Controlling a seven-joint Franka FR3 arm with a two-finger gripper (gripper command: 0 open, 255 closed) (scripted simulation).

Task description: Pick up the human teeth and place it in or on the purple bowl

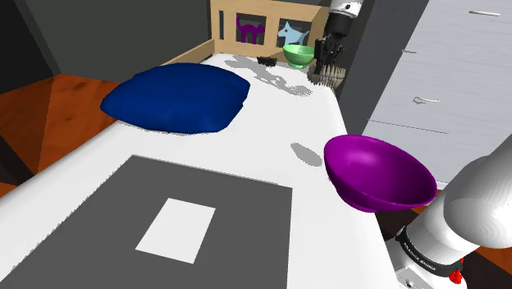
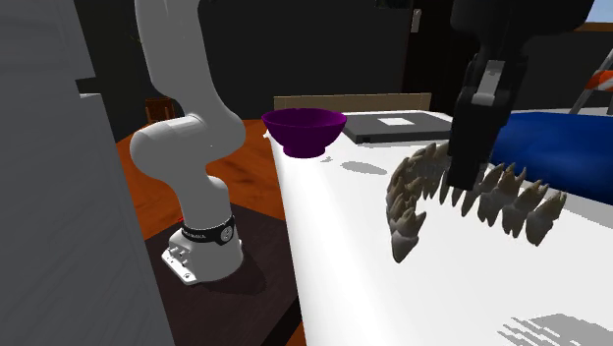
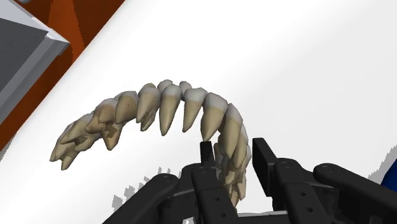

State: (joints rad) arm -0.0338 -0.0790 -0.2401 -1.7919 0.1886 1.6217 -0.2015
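Lettering on the arm's black base band (image 2: 204,234) is too small to read. Black jaws pinch one end of the beige arch of human teeth (image 3: 172,108), frame centre, above the white surface (image 3: 305,70). The shoulder view adds the glossy purple bowl (image 1: 377,172), lower right, well apart.

Shoulder view: high beside the arm (image 1: 480,205), looking along the white surface (image 1: 271,123).
Second exterior view: low, near, facing back toward the arm.
Wrist view: close over the teeth (image 3: 172,105).
Shared by both exterior views: purple bowl (image 1: 377,176).
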